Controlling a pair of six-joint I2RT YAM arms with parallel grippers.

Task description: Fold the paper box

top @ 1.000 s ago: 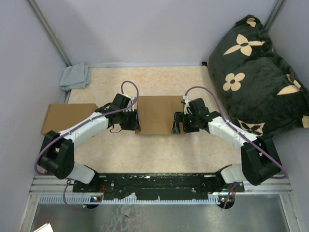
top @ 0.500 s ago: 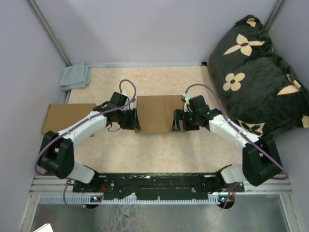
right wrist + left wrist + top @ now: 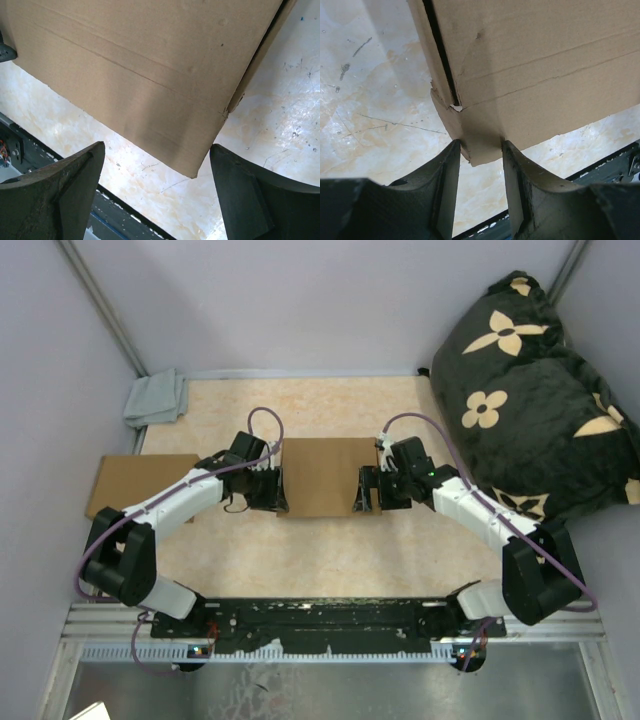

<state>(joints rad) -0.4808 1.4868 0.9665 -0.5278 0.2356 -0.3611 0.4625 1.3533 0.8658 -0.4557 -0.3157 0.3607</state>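
The paper box point(image 3: 322, 472), plain brown cardboard, lies closed and flat in the middle of the table. My left gripper point(image 3: 277, 496) is at its near left corner. In the left wrist view the corner flap point(image 3: 481, 131) sits between both fingertips, and the gripper point(image 3: 479, 146) is part open around it. My right gripper point(image 3: 361, 494) is at the near right corner. In the right wrist view it point(image 3: 157, 148) stands wide open around the box's corner point(image 3: 165, 100). Its left finger is clear of the cardboard and its right finger point(image 3: 235, 185) is close beside the edge.
A second flat brown cardboard piece point(image 3: 138, 483) lies at the table's left edge, partly under my left arm. A grey cloth point(image 3: 157, 398) is in the far left corner. A black flowered cushion point(image 3: 530, 390) fills the right side. The metal base rail point(image 3: 320, 618) runs along the near edge.
Both grippers and the box have stayed in nearly the same place. Neither gripper's opening has visibly changed.
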